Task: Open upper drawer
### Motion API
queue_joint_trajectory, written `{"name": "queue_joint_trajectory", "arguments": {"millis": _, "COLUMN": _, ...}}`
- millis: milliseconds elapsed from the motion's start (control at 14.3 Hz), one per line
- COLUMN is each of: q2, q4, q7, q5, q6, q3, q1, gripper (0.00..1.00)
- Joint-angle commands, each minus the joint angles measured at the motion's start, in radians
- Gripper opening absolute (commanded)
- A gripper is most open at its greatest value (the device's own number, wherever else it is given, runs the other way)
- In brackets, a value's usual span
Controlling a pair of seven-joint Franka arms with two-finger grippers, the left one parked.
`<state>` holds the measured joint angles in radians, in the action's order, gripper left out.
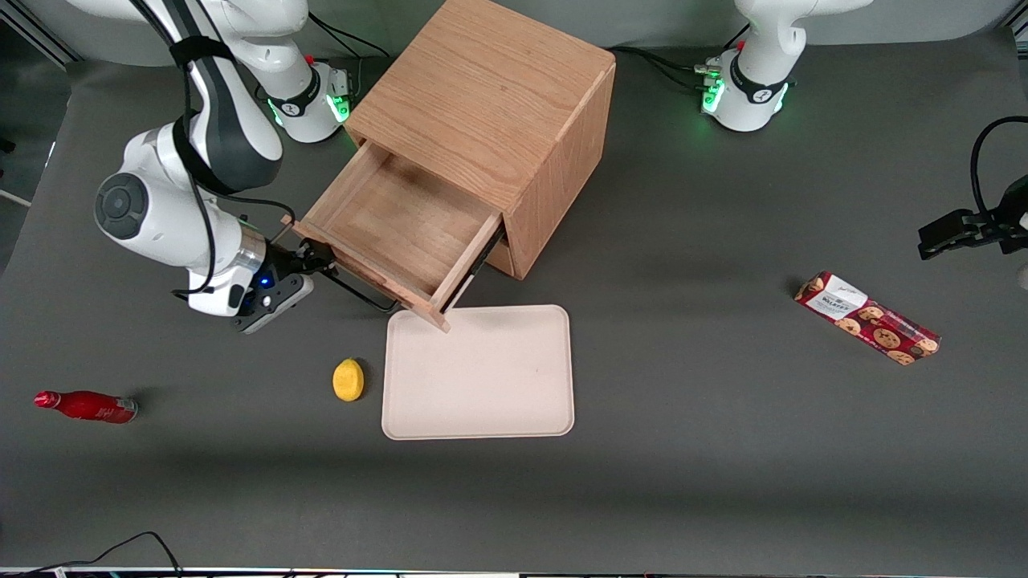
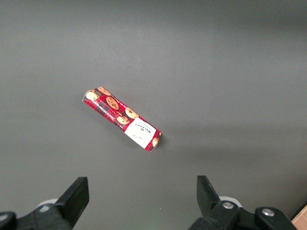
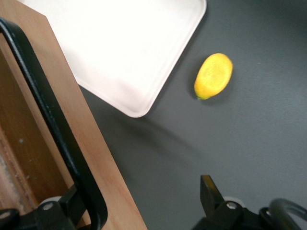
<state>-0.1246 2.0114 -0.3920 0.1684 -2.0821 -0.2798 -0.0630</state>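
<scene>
Nearest the front camera lies the pale rectangular tray point(image 1: 479, 372), with a yellow lemon-like fruit point(image 1: 348, 379) beside it. A corner of the light oak upper drawer point(image 1: 405, 226) hangs just above the tray's rim, drawn well out of the cube-shaped wooden cabinet point(image 1: 490, 112). At the drawer's front the right arm's gripper point(image 1: 309, 263) sits at the thin black bar handle point(image 3: 53, 124), its jaws spread with one finger point(image 3: 209, 192) well clear, so it probably hooks rather than pinches the bar.
</scene>
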Motion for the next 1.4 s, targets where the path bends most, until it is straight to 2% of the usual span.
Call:
{"name": "queue_joint_trajectory", "arguments": {"millis": 0, "q2": -0.01, "q4": -0.033, "q7": -0.018, "q5": -0.018, "q6": 0.008, "q3": 0.042, "q1": -0.001, "gripper": 1.0}}
{"name": "queue_joint_trajectory", "arguments": {"millis": 558, "q2": -0.038, "q4": -0.079, "q7": -0.016, "q5": -0.018, "q6": 0.008, "q3": 0.122, "q1": -0.005, "gripper": 1.0}}
{"name": "queue_joint_trajectory", "arguments": {"millis": 1047, "q2": -0.062, "q4": -0.123, "q7": -0.011, "q5": -0.018, "q6": 0.01, "q3": 0.137, "q1": -0.003, "gripper": 1.0}}
{"name": "queue_joint_trajectory", "arguments": {"millis": 1326, "q2": -0.012, "q4": -0.155, "q7": -0.002, "q5": -0.041, "q6": 0.085, "q3": 0.139, "q1": 0.0, "gripper": 1.0}}
